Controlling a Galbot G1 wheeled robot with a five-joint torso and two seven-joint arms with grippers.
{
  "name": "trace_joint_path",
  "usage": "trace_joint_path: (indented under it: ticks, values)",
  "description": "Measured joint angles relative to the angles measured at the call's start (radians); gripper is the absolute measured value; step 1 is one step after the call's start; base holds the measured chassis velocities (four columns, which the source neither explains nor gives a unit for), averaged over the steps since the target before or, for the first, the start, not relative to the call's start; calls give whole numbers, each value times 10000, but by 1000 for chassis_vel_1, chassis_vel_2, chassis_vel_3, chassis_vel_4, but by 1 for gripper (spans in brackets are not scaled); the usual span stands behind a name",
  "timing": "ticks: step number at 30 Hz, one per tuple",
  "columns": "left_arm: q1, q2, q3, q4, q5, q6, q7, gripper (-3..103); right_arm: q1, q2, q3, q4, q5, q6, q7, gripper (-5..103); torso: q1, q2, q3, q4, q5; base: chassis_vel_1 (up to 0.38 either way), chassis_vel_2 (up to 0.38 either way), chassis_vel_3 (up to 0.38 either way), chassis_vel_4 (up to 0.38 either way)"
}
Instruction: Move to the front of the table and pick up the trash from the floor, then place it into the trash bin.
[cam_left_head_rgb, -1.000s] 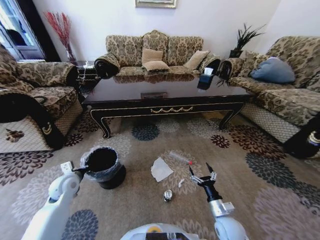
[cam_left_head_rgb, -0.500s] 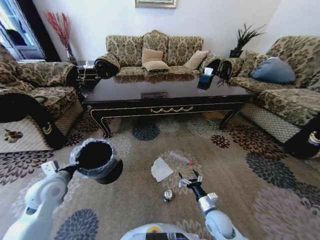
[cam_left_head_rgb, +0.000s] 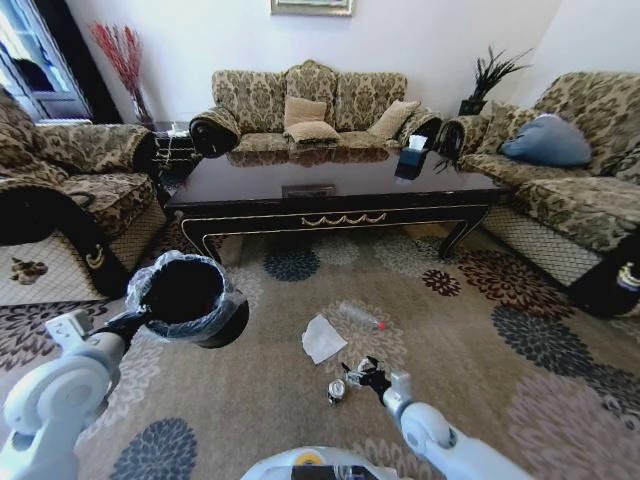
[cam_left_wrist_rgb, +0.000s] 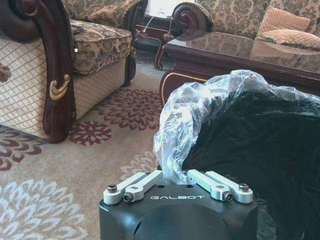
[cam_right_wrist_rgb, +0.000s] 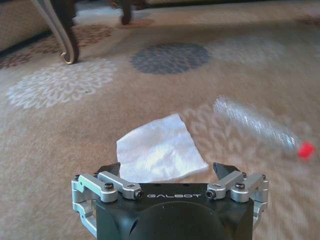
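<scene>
My left gripper (cam_left_head_rgb: 138, 322) is shut on the rim of the black trash bin (cam_left_head_rgb: 188, 296), which hangs tilted above the floor (cam_left_head_rgb: 480, 340). In the left wrist view the fingers (cam_left_wrist_rgb: 142, 182) pinch the crinkled liner of the trash bin (cam_left_wrist_rgb: 250, 150). The trash lies before the table (cam_left_head_rgb: 330, 185): a white paper sheet (cam_left_head_rgb: 322, 338), a clear bottle (cam_left_head_rgb: 358, 316) with a red cap, and a small silvery can (cam_left_head_rgb: 337, 390). My right gripper (cam_left_head_rgb: 360, 376) hovers low just right of the can, open. In the right wrist view the right gripper (cam_right_wrist_rgb: 166, 169) faces the paper (cam_right_wrist_rgb: 160, 147), with the bottle (cam_right_wrist_rgb: 255, 125) beyond.
Patterned sofas stand left (cam_left_head_rgb: 70, 190), behind (cam_left_head_rgb: 310, 110) and right (cam_left_head_rgb: 570, 180) of the dark table. A table leg (cam_right_wrist_rgb: 62, 30) curves down at the far side of the carpet. Open carpet lies around the trash.
My left arm has lifted the trash bin off the carpet, up and leftward. My right gripper has drawn back toward me and leftward, ending close beside the can.
</scene>
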Motion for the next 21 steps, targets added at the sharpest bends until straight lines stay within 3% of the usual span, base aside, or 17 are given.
trace_joint_path:
  ticks: [5,6,10,13,14,16,18,21]
  values:
    - [104,-112,-70,-172,12,0,56,3,1359,-361,-1258,-806,-308,133,-377,100,0,0,0,2,-1,0,0,0,0]
    - [121,-146,-99,-273,7,0,62,3,1806,-356,-1853,-1181,-230,117,-417,100,0,0,0,-3,1,0,0,0,0]
    - [144,-182,-128,-349,8,-6,54,3,2189,-165,-2531,-1573,202,-45,-240,100,0,0,0,-4,3,0,0,0,0]
    - [198,-260,-141,-388,-21,-6,21,3,2532,318,-3440,-1784,1352,-771,1108,100,0,0,0,-2,3,0,0,0,0]
    - [198,-260,-141,-388,-21,-6,21,3,2532,318,-3440,-1784,1352,-771,1108,100,0,0,0,-2,3,0,0,0,0]
    - [224,-299,-164,-391,-26,-6,17,3,2640,516,-3698,-1703,1903,-1229,1882,100,0,0,0,-2,3,0,0,0,0]
    - [289,-354,-222,-390,-23,-6,12,3,2890,769,-3959,-1394,2778,-2011,2992,100,0,0,0,0,2,0,0,0,0]
    - [327,-371,-253,-387,-20,-6,11,3,3048,866,-4045,-1214,3288,-2483,3582,100,0,0,0,1,1,0,0,0,0]
